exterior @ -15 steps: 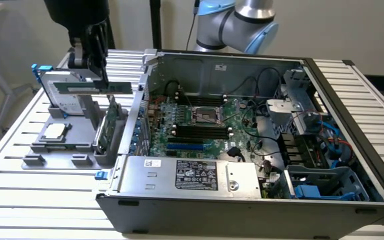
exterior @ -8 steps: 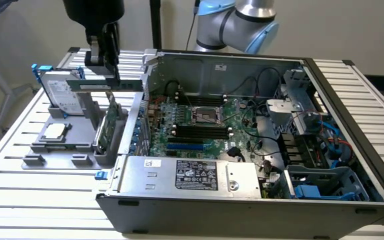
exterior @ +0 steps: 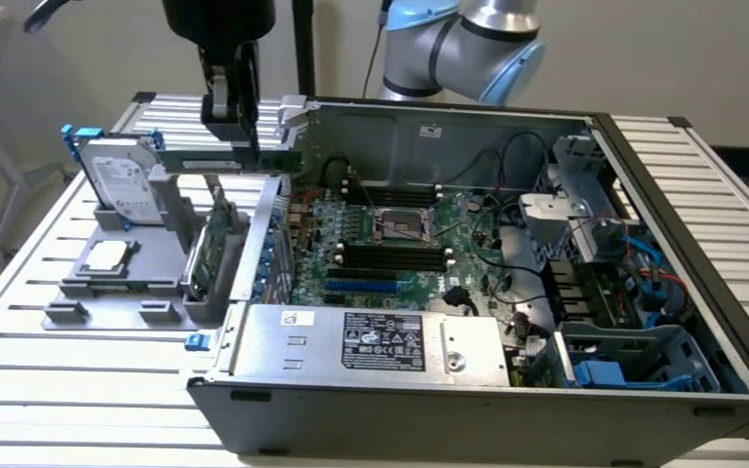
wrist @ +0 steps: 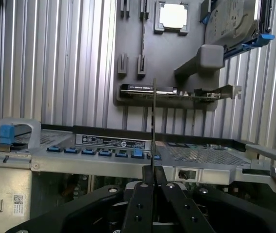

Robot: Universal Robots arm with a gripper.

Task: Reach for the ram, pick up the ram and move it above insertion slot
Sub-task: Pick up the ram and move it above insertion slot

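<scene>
1. Gripper [exterior: 247, 132]: upper left of the exterior frame, hanging from a black wrist body; fingers pinched on the ram.
2. Ram [exterior: 225, 161]: a thin green stick held level in the air, above the grey holder and just left of the case's near wall. The wrist view shows it edge-on as a thin dark line [wrist: 153, 126] rising from between the closed fingers [wrist: 139, 204].
3. Holder [exterior: 140, 263]: grey fixture on the slatted table [exterior: 50, 370], left of the case. It carries a hard drive [exterior: 121, 185] standing upright, a square chip [exterior: 104, 255] lying flat, and a broader green card [exterior: 206, 249] on edge.
4. Case [exterior: 479, 390]: open, centre of the exterior frame. The exterior view shows the motherboard [exterior: 388, 244] with black memory slots [exterior: 381, 258]; in the wrist view the case interior is too dark to make them out.
5. Wrist view, upper centre: chip [wrist: 173, 15], drive [wrist: 235, 22] and card [wrist: 177, 92], seemingly from straight above.
</scene>
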